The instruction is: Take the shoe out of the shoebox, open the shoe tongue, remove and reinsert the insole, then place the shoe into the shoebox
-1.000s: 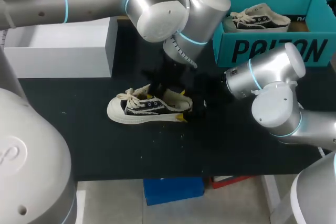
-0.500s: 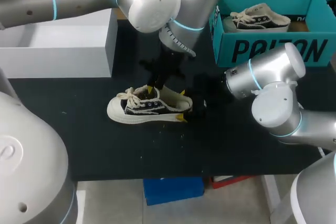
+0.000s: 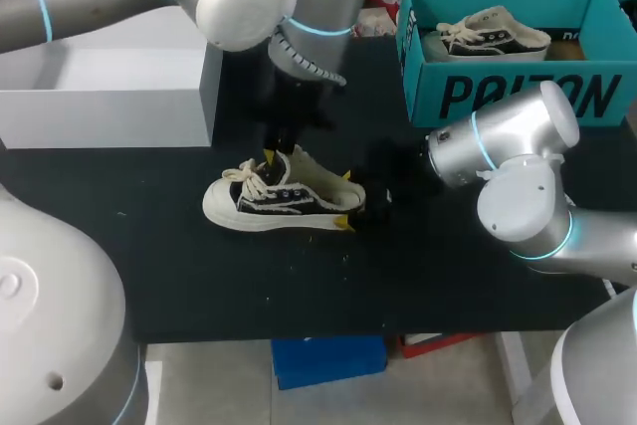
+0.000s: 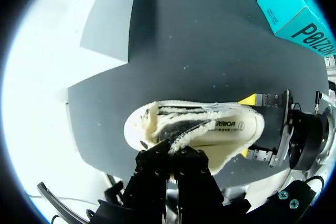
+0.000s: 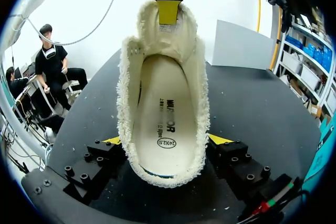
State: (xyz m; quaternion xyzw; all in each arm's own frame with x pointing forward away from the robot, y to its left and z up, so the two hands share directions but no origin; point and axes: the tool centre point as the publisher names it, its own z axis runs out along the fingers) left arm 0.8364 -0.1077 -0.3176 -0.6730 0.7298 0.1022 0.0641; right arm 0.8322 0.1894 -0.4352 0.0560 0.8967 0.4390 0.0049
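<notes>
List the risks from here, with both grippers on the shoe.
The left gripper pinches only the fleecy tongue; a hard pull could slip off or strain it. The right gripper clamps the shoe at its heel alone, so that pull might drag the shoe free or lift its toe. The loose laces lie beside the left gripper and may snag.
</notes>
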